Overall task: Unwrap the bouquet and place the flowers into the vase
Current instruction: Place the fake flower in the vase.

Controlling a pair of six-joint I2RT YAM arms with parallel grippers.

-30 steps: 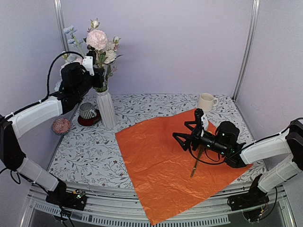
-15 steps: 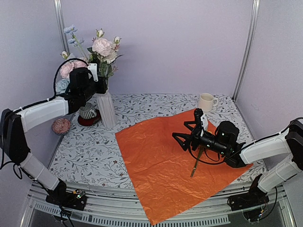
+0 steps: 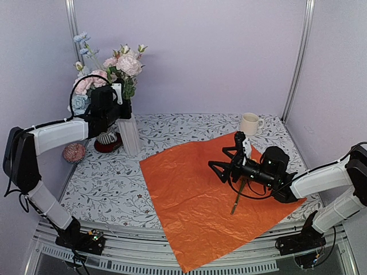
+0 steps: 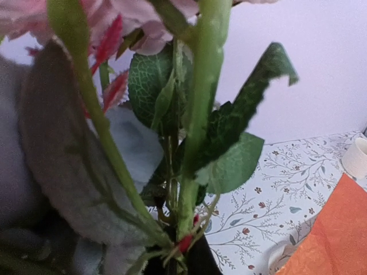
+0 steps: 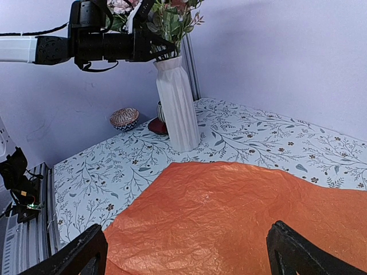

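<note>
Left gripper (image 3: 121, 105) is up at the back left, directly over the vase (image 3: 129, 134). Its jaws are pressed together on the stems of the flowers (image 3: 117, 66), just above the vase's wavy rim. Pink, pale blue and small buds fan out above the gripper. In the left wrist view we get green stems and leaves close up, pink petals at the top. The stem ends meet the vase mouth, but we can't tell how deep they sit. The vase stands upright on the surface (image 3: 114, 183), with a striped cup on a red saucer (image 3: 105, 136) just beside it on the left and a small pinkish bowl (image 3: 74, 152) further left.

Right gripper (image 3: 225, 150) hovers over the orange paper (image 3: 195, 195), jaws spread wide with nothing between them. The paper lies flat and unfolded across the middle and right of the surface. A thin brownish stick (image 3: 237, 197) lies on it under the right arm. A cream mug (image 3: 250, 123) sits at the back right, off the paper.
</note>
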